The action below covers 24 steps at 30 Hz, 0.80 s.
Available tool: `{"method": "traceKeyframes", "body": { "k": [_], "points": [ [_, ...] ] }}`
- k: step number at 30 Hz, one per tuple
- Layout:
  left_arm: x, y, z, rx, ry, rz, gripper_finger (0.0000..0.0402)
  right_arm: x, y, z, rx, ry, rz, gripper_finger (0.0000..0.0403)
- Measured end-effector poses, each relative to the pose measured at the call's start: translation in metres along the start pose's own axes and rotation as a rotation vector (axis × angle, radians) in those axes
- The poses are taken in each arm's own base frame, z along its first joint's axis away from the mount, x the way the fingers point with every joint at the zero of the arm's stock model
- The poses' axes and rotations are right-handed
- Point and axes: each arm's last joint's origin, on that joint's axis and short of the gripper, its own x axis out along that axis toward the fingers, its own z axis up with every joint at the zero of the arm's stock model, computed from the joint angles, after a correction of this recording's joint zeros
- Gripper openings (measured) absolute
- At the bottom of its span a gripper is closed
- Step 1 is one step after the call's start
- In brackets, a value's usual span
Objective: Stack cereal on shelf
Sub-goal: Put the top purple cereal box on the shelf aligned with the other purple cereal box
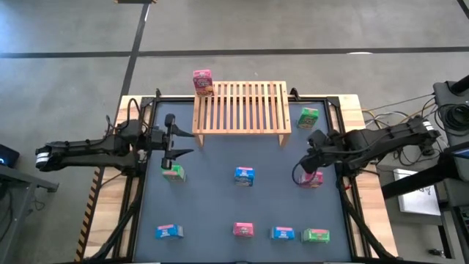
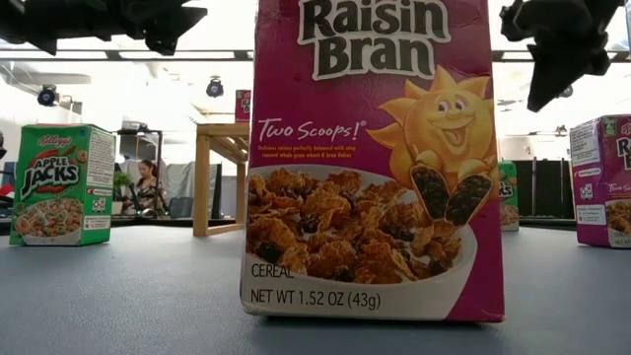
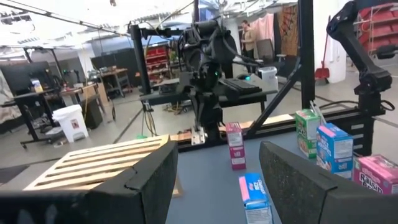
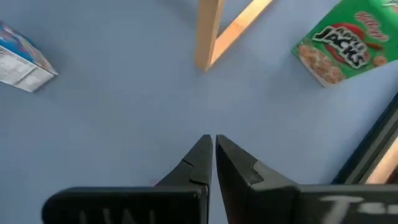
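Note:
The shelf (image 1: 240,108), a light slatted wooden rack, stands at the table's far middle. One pink cereal box (image 1: 202,82) stands upright at its far left corner. Other cereal boxes stand on the table: green (image 1: 308,117) right of the shelf, green (image 1: 174,172), blue (image 1: 244,175), pink (image 1: 311,178), and several along the near edge. My left gripper (image 1: 182,139) is open and level above the green box at the left, with nothing between its fingers (image 3: 152,180). My right gripper (image 4: 213,146) is shut, slanting down, clear of the table beside the pink box.
A pink Raisin Bran box (image 2: 375,158) fills the low view's middle, with a green Apple Jacks box (image 2: 61,182) at its left. The near row holds blue (image 1: 168,232), pink (image 1: 242,229), blue (image 1: 282,233) and green (image 1: 316,235) boxes. A shelf leg (image 4: 208,34) stands ahead of my right gripper.

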Motion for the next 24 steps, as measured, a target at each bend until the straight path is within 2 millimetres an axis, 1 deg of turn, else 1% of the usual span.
{"method": "traceKeyframes", "body": {
  "k": [4,8,11,15,18,21,24],
  "points": [
    [0.001,0.000,-0.001,0.007,0.004,0.000,0.0210,-0.009,-0.003,0.003,-0.009,-0.017,0.034,0.0049],
    [0.002,0.000,-0.002,0.005,0.010,-0.001,0.0210,-0.017,-0.004,0.003,-0.118,0.009,0.101,0.0105],
    [0.004,0.000,-0.004,-0.003,0.023,-0.003,0.0210,-0.018,-0.004,0.001,-0.224,0.052,0.156,0.0148],
    [0.007,0.001,-0.007,-0.019,0.044,-0.007,0.0210,-0.014,0.000,-0.005,-0.306,0.080,0.195,0.0192],
    [0.009,0.001,-0.009,-0.034,0.057,-0.009,0.0210,-0.010,0.006,-0.009,-0.346,0.086,0.223,0.0214],
    [0.008,0.000,-0.010,-0.051,0.067,-0.010,0.0210,-0.010,0.011,-0.012,-0.368,0.086,0.243,0.0229],
    [0.006,0.000,-0.010,-0.062,0.074,-0.011,0.0210,-0.013,0.016,-0.016,-0.370,0.042,0.261,0.0239]
  ]
}}
